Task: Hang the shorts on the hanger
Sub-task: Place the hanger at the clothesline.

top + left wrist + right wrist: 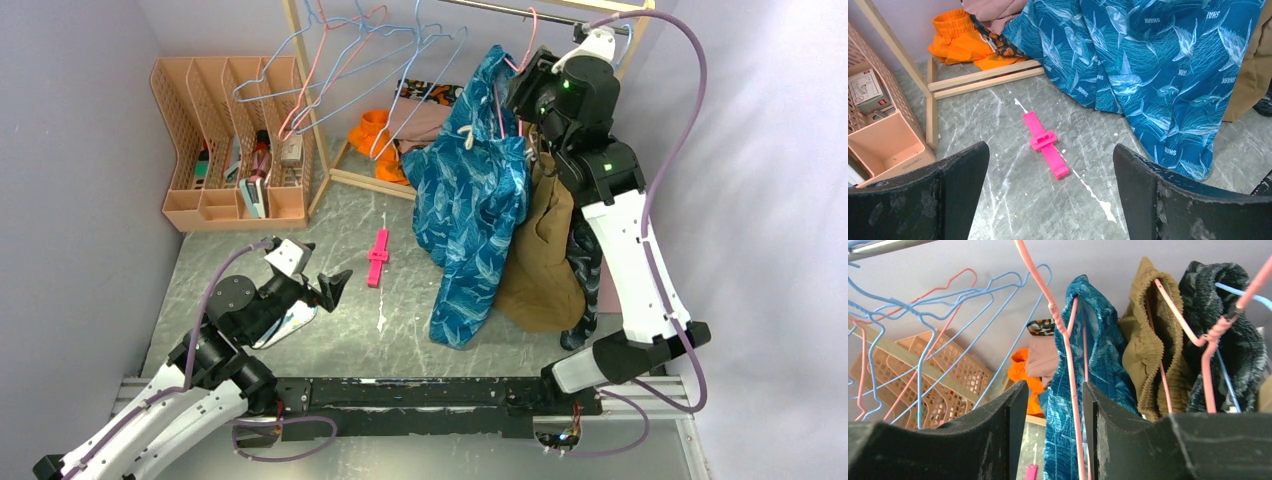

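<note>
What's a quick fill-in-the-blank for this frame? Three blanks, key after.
1. The teal shorts hang on a ____ wire hanger.
2. In the top view, the tan-brown shorts hang to the ____ of the teal ones.
3. The left end effector, pointed at the pink clip, has its jaws ____.
Missing words: pink; right; open.

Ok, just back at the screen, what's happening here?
The right tool is up at the clothes rail, jaws apart around the wire of the pink hanger. The teal shorts hang draped over that hanger, beside brown shorts. The left tool sits well above the table, open and empty, with a pink clip lying ahead of it.
</note>
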